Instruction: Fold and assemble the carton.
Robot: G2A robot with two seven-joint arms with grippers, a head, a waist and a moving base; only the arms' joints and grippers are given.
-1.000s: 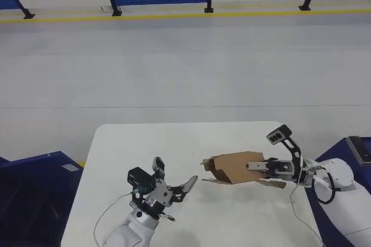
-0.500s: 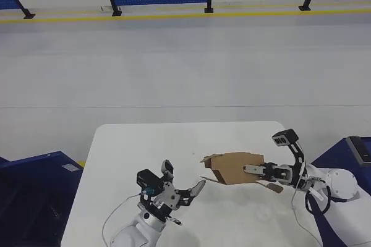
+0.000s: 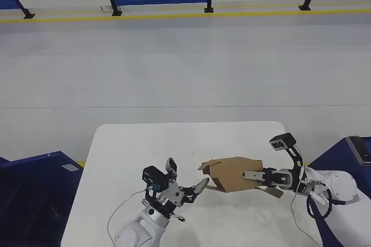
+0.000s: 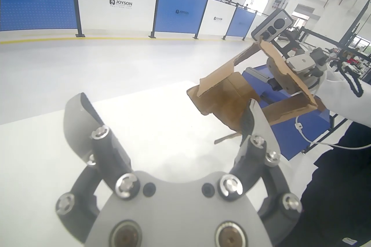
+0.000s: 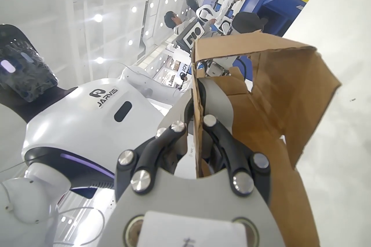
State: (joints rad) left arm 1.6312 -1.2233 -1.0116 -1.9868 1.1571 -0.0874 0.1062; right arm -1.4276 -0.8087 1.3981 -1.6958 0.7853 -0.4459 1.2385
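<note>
A brown cardboard carton (image 3: 232, 175), partly opened with loose flaps, is held just above the white table (image 3: 123, 154) at its right half. My right gripper (image 3: 247, 175) is shut on one carton wall (image 5: 198, 115), a finger on each side of the panel. My left gripper (image 3: 187, 178) stands open just left of the carton, one fingertip (image 4: 251, 115) close to its lower flap (image 4: 229, 137), the other finger (image 4: 76, 112) apart over bare table. In the left wrist view the carton (image 4: 229, 97) tilts with its open end toward me.
Blue bins stand beside the table on the left (image 3: 31, 185) and right (image 3: 352, 154). The table's left and far parts are bare white surface. A blue and white barrier fence (image 4: 116, 10) lines the far floor.
The right gripper has carried the carton slightly leftward and lower. The left gripper has moved right toward the carton, closing the gap to its flap.
</note>
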